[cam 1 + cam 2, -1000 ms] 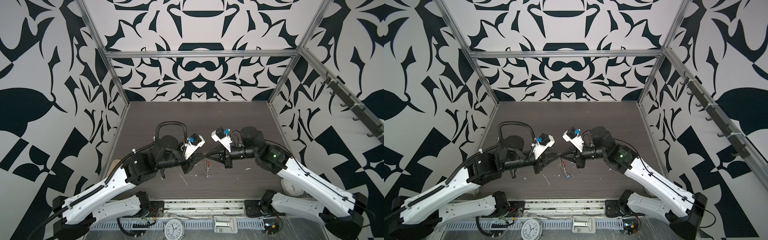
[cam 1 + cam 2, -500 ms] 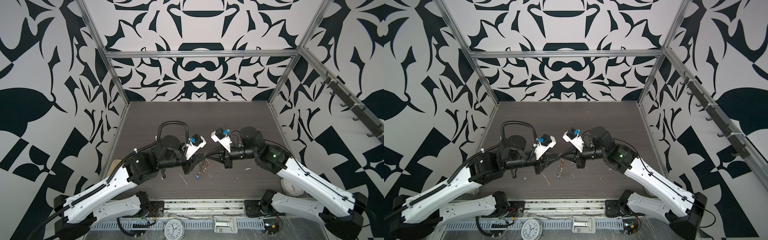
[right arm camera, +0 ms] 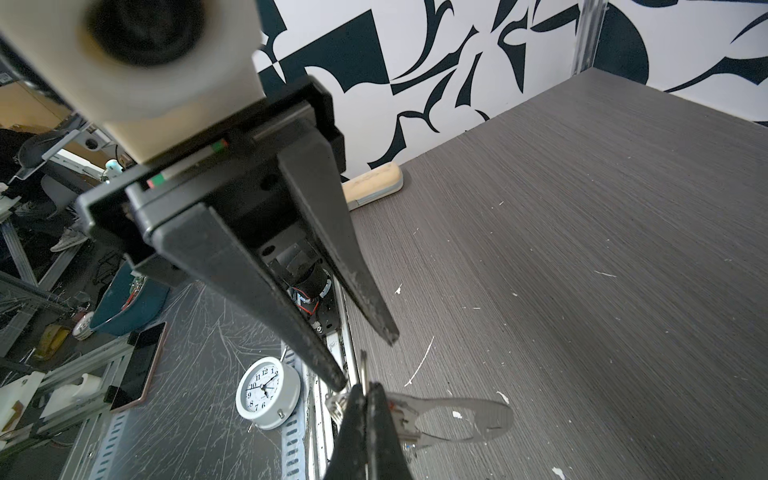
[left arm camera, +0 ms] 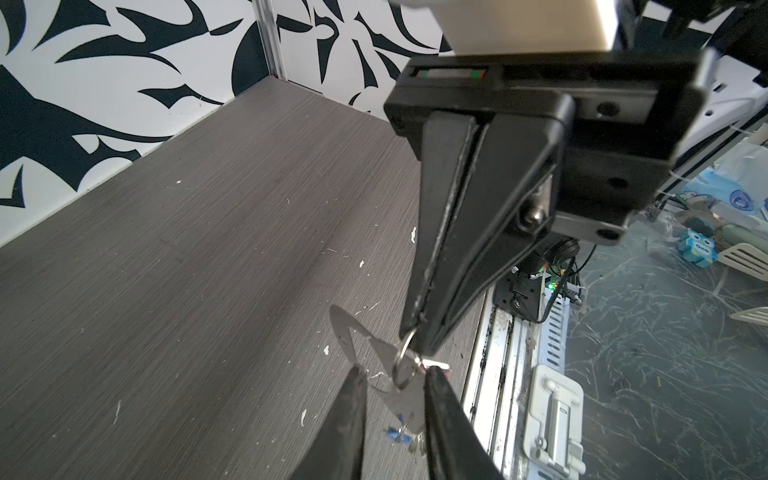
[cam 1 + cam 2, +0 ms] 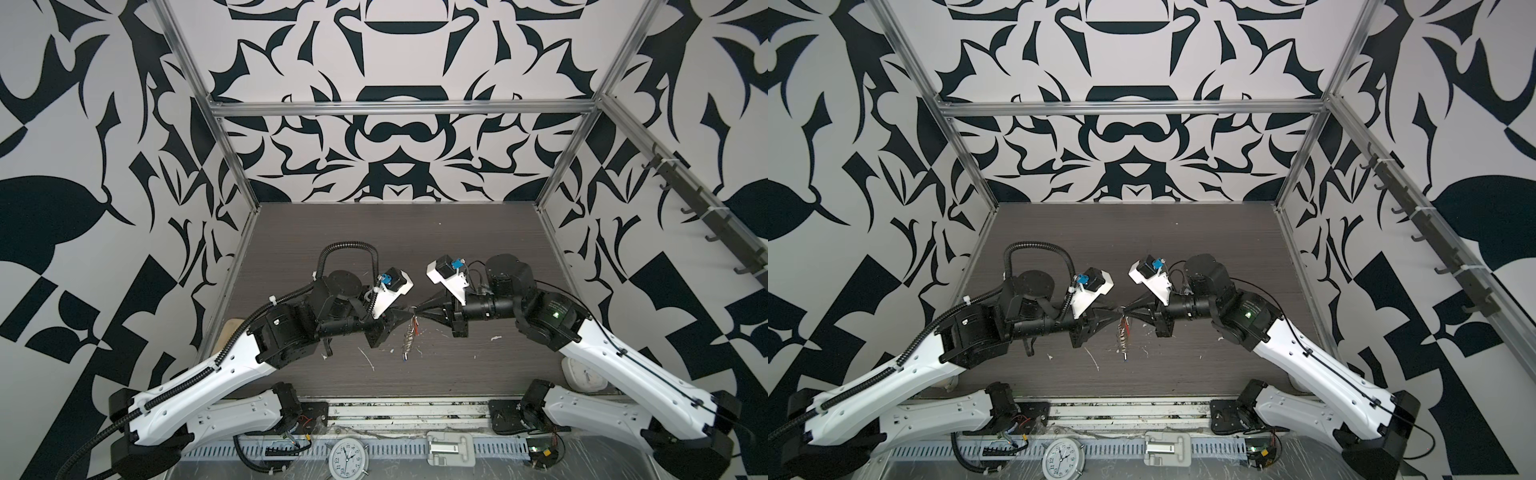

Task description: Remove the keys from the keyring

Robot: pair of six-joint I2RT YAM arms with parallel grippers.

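Since a second earlier, the left gripper (image 5: 404,311) had stayed close to the right gripper (image 5: 418,310), tip to tip above the table (image 5: 457,257). Right fingers, pressed together, pinched a small ring of the keyring (image 3: 469,415), which hung with keys (image 4: 400,436) below. Left fingers (image 3: 374,320) stood spread beside that ring.

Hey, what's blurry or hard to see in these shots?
Right wrist view: the left arm's camera housing is out of focus; the keyring is blurred too. Left wrist view: the keyring blends into the grey table. In both top views the keyring is tiny, edge-on.
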